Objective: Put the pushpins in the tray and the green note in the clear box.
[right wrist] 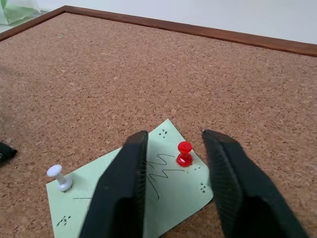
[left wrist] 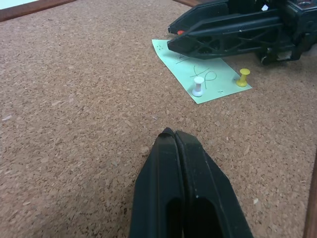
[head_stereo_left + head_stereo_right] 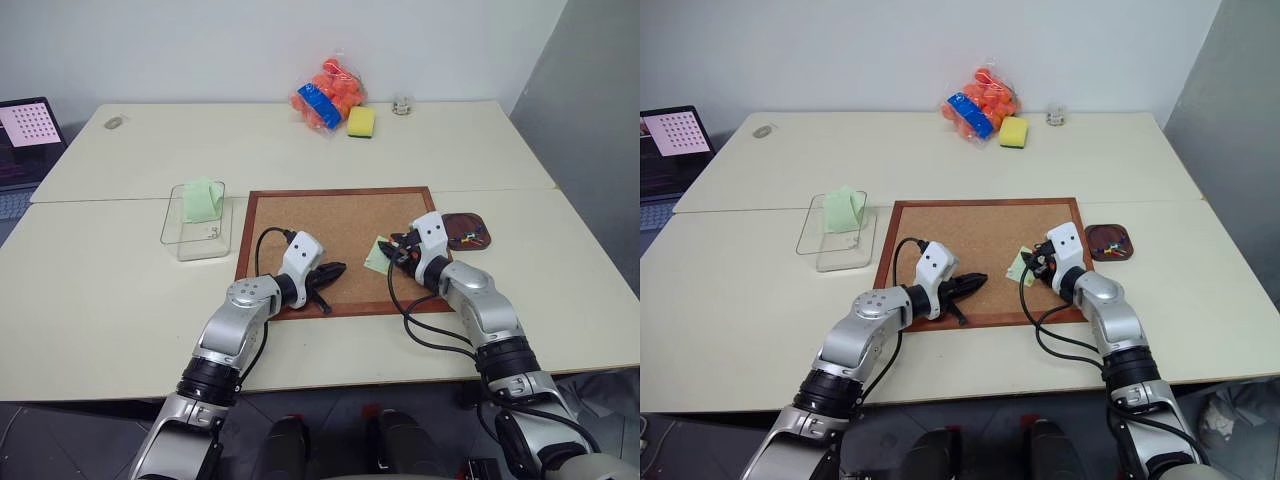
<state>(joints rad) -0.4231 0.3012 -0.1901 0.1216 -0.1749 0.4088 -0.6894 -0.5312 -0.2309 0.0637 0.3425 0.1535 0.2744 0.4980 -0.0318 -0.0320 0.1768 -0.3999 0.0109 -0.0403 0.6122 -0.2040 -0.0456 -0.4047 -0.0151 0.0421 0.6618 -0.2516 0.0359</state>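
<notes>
Right gripper [image 1: 173, 186] fingers straddle the red pushpin [image 1: 184, 152], part open, nothing held yet; the pin stands upright between the tips and slightly ahead, so the coming close should be straight on, shank axis vertical. Pin holds a corner of the green note [image 1: 133, 198], which lies flat on the cork board [image 3: 340, 225] at its right side. Three pins in the note: red, white pushpin [image 1: 59, 177], yellow pushpin [image 2: 242, 77]. Right arm clearly nearer; left gripper [image 2: 173, 136] sits closed and empty over bare cork, well apart from the note to its right. Tray [image 3: 468, 231] just beside the board's right edge, a few coloured pins in it, count unclear. Clear box [image 3: 197, 222] left of the board, a few green notes already inside. So several green notes total, one box, one tray.
</notes>
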